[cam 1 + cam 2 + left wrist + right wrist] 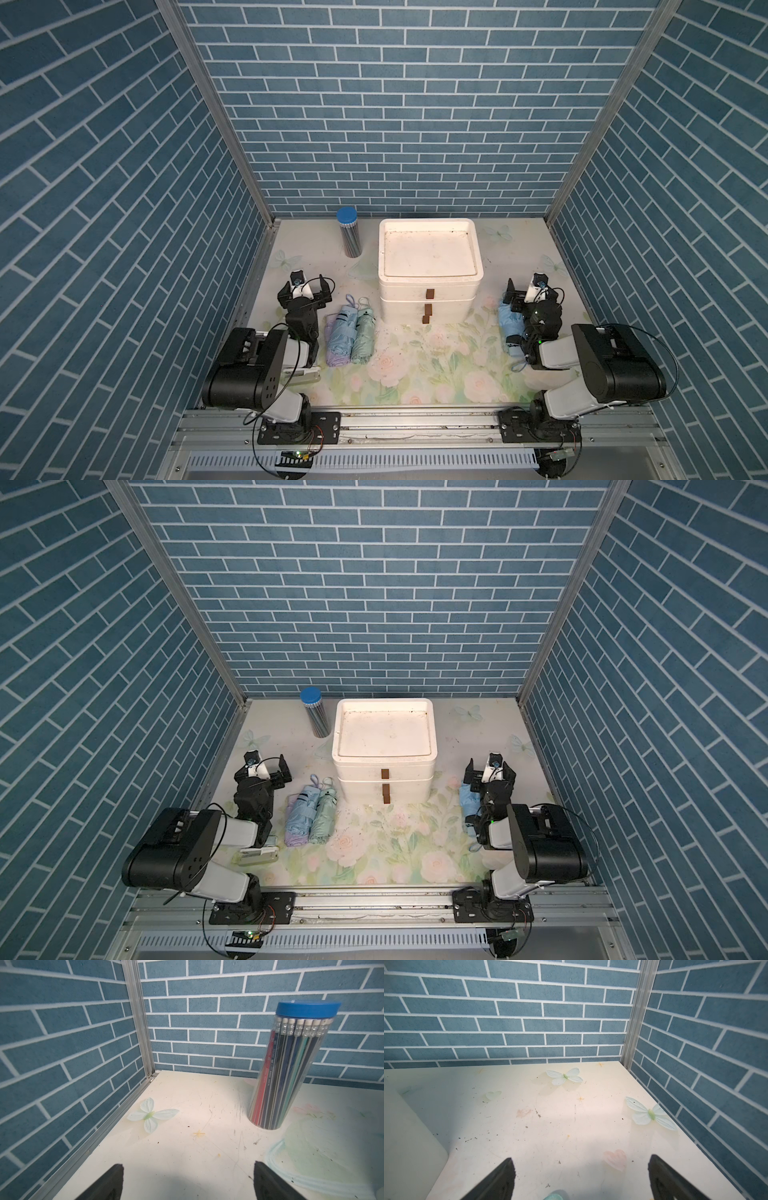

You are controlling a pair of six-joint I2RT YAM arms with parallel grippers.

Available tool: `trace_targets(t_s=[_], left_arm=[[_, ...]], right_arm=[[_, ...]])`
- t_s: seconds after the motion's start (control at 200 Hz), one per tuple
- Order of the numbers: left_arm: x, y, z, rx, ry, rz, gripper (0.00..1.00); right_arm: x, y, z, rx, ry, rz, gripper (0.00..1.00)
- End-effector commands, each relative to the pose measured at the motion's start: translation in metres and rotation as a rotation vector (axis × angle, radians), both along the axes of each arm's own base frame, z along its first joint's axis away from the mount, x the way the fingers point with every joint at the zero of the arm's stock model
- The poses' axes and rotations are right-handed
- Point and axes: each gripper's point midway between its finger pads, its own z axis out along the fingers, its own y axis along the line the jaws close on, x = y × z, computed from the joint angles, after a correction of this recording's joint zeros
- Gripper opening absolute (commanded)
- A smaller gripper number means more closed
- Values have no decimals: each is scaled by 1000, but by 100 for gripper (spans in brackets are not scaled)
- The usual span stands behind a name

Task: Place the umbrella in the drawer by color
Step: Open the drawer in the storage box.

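Standing shut, the drawers of the white drawer unit [428, 299] need opening first, and their small brown handles [430, 294] could slip from the jaws. Left and right jaws stand wide apart, empty. The lilac umbrella [338, 336] and green umbrella [364, 332] touch on the tabletop [436, 374], so grabbing one may drag the other. The blue umbrella [510, 328], seemingly beneath the right arm [540, 320], is half hidden.

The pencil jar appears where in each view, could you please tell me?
In a top view: pencil jar at back, left of drawer unit.
In a top view: pencil jar likewise.
Left wrist: pencil jar before brick back wall.
Right wrist: absent.
Shared landmark: brick back wall.
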Motion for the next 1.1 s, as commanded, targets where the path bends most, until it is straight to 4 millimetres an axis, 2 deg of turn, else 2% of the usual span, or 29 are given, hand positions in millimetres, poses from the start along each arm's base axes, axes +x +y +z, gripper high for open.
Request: trace_targets(t_s=[0.0, 0.045, 0.105, 0.115, 0.14, 0.155, 0.185, 0.22, 0.285, 0.34, 0.39, 0.46, 0.51, 0.615, 0.715, 0.79, 0.84, 0.95, 1.095], left_arm=[[23, 9, 19, -4, 96, 66, 100], [42, 26, 43, 2, 155, 190, 100], [41, 53, 71, -74, 171, 406, 100], [41, 55, 74, -90, 175, 426, 97], [42, 55, 81, -131, 185, 434, 89], [41, 54, 85, -158, 188, 434, 85], [40, 50, 90, -228, 191, 429, 81], [38, 41, 96, -321, 178, 395, 77], [27, 15, 112, -443, 88, 283, 77], [12, -8, 135, -468, 0, 212, 79], [2, -26, 154, -449, -40, 157, 83], [-4, -53, 173, -416, -42, 69, 83], [-6, -77, 181, -394, -21, -12, 83], [-13, -133, 196, -352, 6, -199, 84], [-16, -182, 199, -337, 44, -369, 86], [-14, -198, 202, -340, 74, -427, 83], [-13, -201, 205, -345, 75, -442, 83], [-13, -221, 210, -327, 98, -546, 85], [-9, -245, 183, -305, 235, -626, 79]], right_arm=[[9, -12, 20, -42, 19, -119, 100], [19, -17, 38, -46, 63, -200, 100], [30, -18, 71, 21, 121, -256, 100], [33, -16, 81, 44, 113, -251, 100], [34, -10, 83, 86, 170, -228, 100], [35, -7, 91, 113, 178, -217, 100], [35, -3, 97, 179, 180, -202, 100], [28, -4, 86, 250, 192, -222, 100], [9, -27, 48, 431, 275, -329, 99], [-1, -41, 32, 478, 345, -350, 91], [-11, -47, 35, 455, 358, -378, 88], [-20, -41, 50, 446, 361, -348, 82], [-26, -35, 64, 454, 368, -324, 74], [-38, -6, 97, 427, 368, -242, 65], [-54, 45, 128, 362, 376, -121, 60], [-71, 79, 149, 335, 379, -39, 58], [-83, 101, 158, 337, 386, 20, 55], [-109, 156, 164, 331, 415, 176, 52], [-131, 230, 149, 294, 489, 348, 51]])
